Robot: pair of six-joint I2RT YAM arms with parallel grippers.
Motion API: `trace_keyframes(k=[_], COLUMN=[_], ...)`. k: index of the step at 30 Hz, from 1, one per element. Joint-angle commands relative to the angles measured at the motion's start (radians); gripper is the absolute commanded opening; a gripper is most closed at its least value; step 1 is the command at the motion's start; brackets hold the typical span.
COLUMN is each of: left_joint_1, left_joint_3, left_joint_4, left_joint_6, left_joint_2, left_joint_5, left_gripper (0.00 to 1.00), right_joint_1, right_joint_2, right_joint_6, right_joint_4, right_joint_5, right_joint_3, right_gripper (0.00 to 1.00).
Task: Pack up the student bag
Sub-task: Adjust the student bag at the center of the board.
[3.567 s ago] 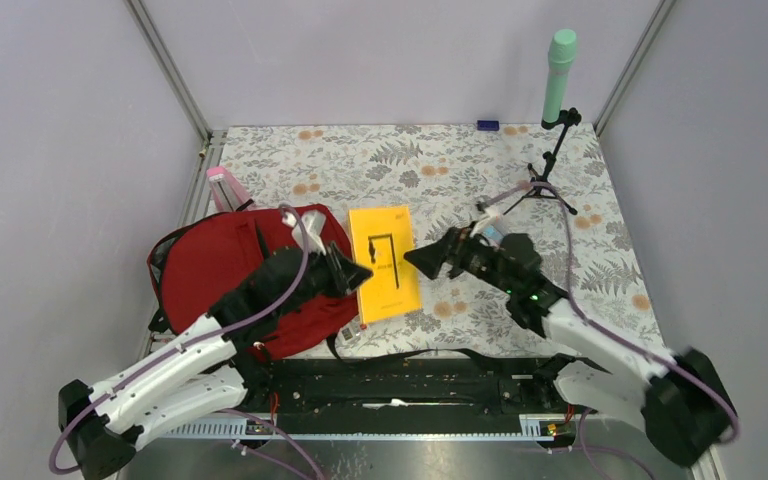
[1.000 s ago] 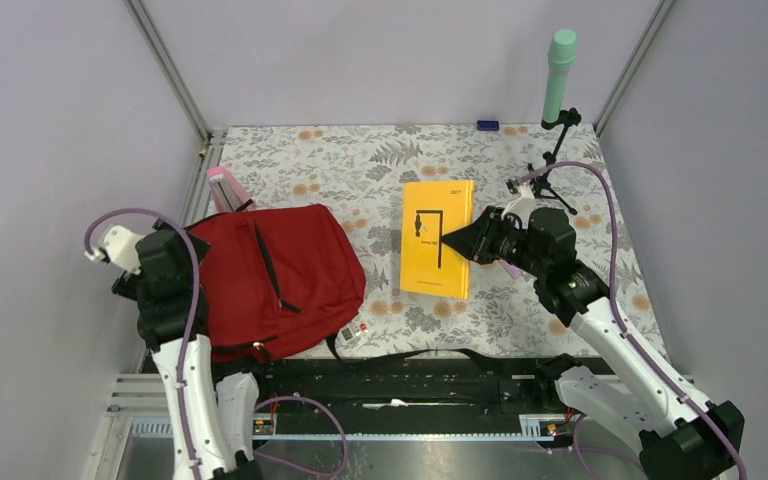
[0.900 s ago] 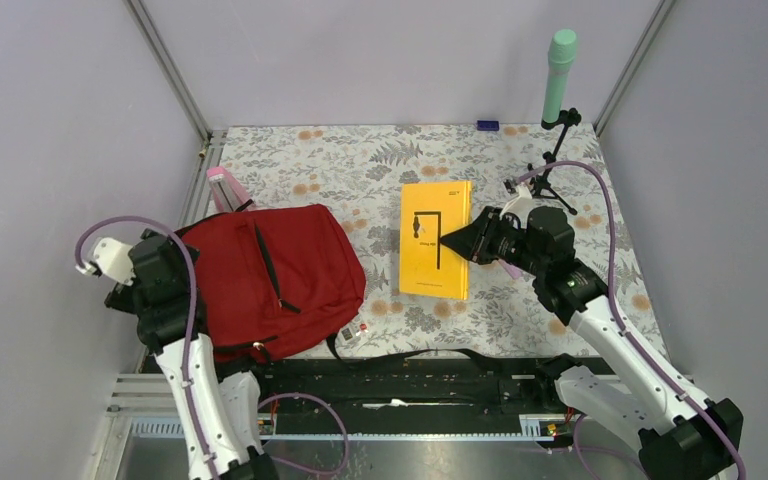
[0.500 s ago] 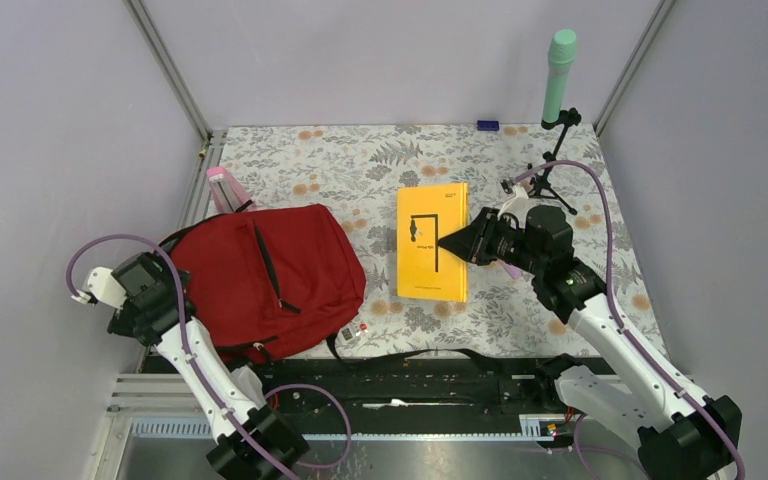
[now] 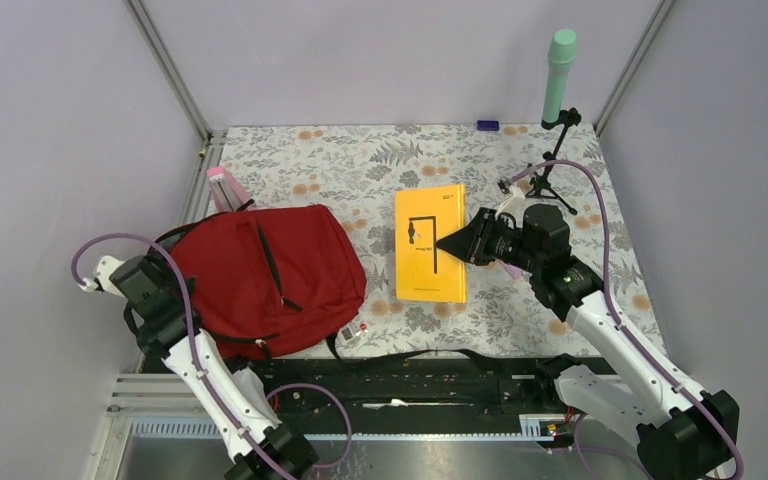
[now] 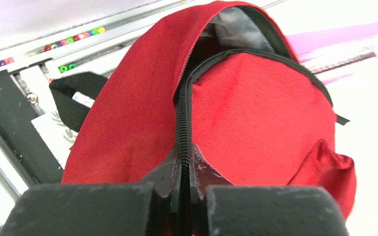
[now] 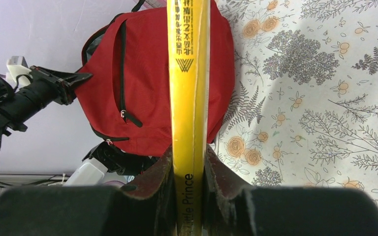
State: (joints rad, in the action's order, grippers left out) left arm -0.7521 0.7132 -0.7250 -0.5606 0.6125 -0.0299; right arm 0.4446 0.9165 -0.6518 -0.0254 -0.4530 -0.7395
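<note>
The student bag [image 5: 270, 280] is a large red backpack lying flat at the table's left, and its top gapes a little onto grey lining [image 6: 231, 32]. My left gripper [image 5: 182, 293] is at the bag's left edge. In the left wrist view it [image 6: 184, 162] is shut on the bag's black zipper seam [image 6: 183, 113]. My right gripper [image 5: 447, 243] is shut on the spine of a yellow book [image 5: 428, 242] and holds it right of the bag. In the right wrist view the book [image 7: 188, 73] stands edge-on between the jaws, with the bag [image 7: 147, 78] behind it.
A small pink case [image 5: 225, 187] lies behind the bag by the left wall. A tripod with a green top [image 5: 558, 90] stands at the back right, and a small blue object [image 5: 487, 125] lies by the back wall. The bag's black strap [image 5: 410, 355] trails along the near rail [image 5: 390, 385].
My left gripper swung down to the bag's left edge and closed on the zipper seam. The right gripper closed on the yellow book.
</note>
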Motion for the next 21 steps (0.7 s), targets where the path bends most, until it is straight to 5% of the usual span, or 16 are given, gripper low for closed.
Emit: trace_keyframes(k=[1,11,12,15,21], left_joint_1=[0.036,0.634,0.855,1.089,1.351], left_joint_3=[0.127,0.347,0.409,0.512,0.795], left_joint_4=[0.021,-0.022,-0.018,-0.017,-0.020], left_joint_6=[0.046,0.044,0.025,0.027,0.100], left_joint_2=[0.000,0.101,0.163,0.277,0.565], left_joint_5=[-0.114,0.116,0.257,0.412,0.576], left_gripper=[0.00,0.00,0.00,0.00,0.00], right_joint_1=[-0.005,-0.005,-0.004,-0.003,-0.003], right_joint_2=[-0.018,0.019,0.026,0.033,0.033], right_joint_6=[-0.007,0.031,0.020,0.013,0.017], right_joint_4=[0.101,0.104,0.120,0.130,0.110], right_joint_5=[-0.035,-0.086,-0.100,-0.107,-0.107], right_joint_3=[-0.074,-0.098,-0.091,-0.091,-0.101], right_gripper=[0.00,0.00,0.00,0.00,0.00])
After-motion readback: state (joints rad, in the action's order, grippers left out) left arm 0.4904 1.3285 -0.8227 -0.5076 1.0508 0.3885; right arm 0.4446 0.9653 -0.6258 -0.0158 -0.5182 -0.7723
